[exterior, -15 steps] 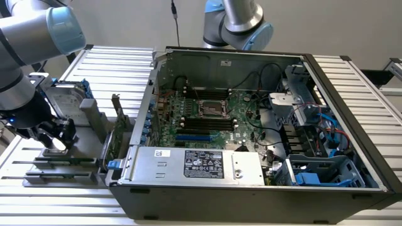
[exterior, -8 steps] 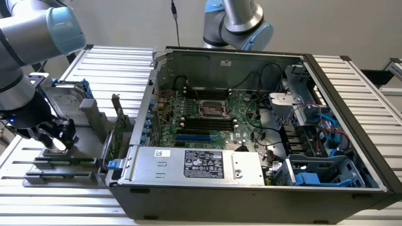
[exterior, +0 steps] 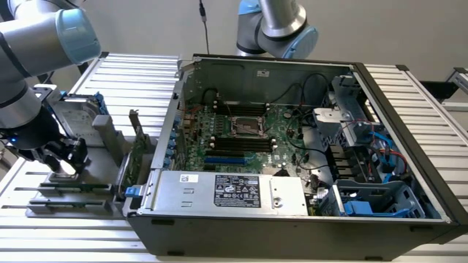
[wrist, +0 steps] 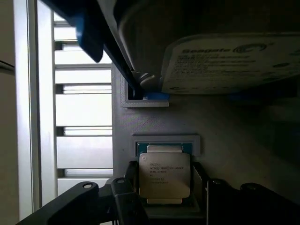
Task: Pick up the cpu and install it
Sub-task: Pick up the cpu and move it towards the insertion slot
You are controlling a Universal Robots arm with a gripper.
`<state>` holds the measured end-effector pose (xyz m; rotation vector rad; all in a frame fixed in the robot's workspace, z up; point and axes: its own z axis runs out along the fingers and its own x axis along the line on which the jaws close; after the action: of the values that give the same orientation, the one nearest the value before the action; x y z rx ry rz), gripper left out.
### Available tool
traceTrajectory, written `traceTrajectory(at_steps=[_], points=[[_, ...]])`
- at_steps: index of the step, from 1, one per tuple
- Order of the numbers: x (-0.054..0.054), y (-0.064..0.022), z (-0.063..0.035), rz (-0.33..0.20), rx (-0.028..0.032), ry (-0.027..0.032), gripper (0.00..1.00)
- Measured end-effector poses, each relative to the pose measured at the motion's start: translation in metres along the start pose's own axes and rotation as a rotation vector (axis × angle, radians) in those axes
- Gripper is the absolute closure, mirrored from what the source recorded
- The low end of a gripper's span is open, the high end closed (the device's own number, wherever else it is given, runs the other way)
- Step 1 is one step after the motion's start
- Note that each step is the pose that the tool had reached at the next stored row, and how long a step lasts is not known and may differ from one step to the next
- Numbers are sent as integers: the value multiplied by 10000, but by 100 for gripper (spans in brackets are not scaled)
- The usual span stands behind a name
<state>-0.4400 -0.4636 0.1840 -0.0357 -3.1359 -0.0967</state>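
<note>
The cpu [wrist: 164, 174], a small square chip with a dull silver top and printed text, lies flat in a recess of the grey holder [wrist: 154, 122]. My gripper [wrist: 165, 183] straddles it, with one black finger [wrist: 130, 185] against one side and the other finger [wrist: 200, 185] against the opposite side, shut on the chip. In the exterior view my gripper [exterior: 62, 159] hangs low over the grey holder [exterior: 73, 192], at that view's left beside the open computer case [exterior: 292, 224]. The bare cpu socket [exterior: 247, 127] sits mid-motherboard.
A silver hard drive [exterior: 76, 118] with blue rails stands upright in the holder just behind my gripper, looming close in the wrist view [wrist: 225, 61]. An expansion card [exterior: 135, 148] stands between holder and case. A silver power supply [exterior: 227, 192] fills the case's near side. A second arm [exterior: 274, 27] is behind the case.
</note>
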Motion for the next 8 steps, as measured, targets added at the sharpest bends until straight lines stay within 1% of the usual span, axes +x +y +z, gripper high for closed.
traceTrajectory(at_steps=[3, 6, 8], points=[[0, 1, -20, 3, -7, 40, 45], [0, 4, -63, 3, -13, 55, 45], [0, 7, -110, 4, -14, 63, 45]])
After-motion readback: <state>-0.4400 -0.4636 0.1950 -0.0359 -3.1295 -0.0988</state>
